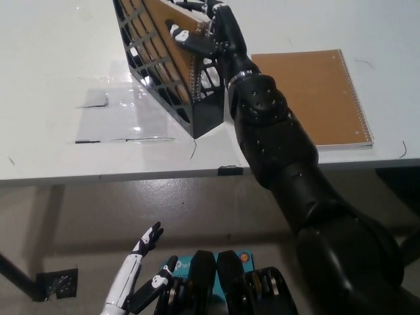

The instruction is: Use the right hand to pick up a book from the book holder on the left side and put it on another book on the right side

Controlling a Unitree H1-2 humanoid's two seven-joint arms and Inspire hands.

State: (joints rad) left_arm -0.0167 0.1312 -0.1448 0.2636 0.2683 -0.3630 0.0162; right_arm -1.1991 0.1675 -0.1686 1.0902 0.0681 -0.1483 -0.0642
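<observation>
The book [172, 20] stands in the black holder [172, 84] at the left of the surface [59, 79], leaning with its spiral edge turned toward the right, and the right robot hand [200, 29] is clamped on its upper corner. Fingers [185, 41] lie across the brown cover on the near side; what the robot hand does on the far side of the book is hidden, so the grip looks like a pinch over the spiral edge rather than a full wrap.

From here the step in hand, as I judge it, is drawing the book out. It should go up along the slant of the holder, not sideways, because the holder's lattice wall and front lip stand close against the cover and a sideways pull could drag or tip the holder. A corner pinch lets the book swing, so a slow lift with the wrist kept steady would help until the lower edge is free of the lip.

The second book [314, 95] lies flat just to the right of the holder, spiral edge on its far right side. Turning the lifted book flat before lowering, and squaring it over that cover, should give a tidy stack.

The left robot hand [134, 269] hangs below the surface edge at lower left, fingers spread, holding nothing.
</observation>
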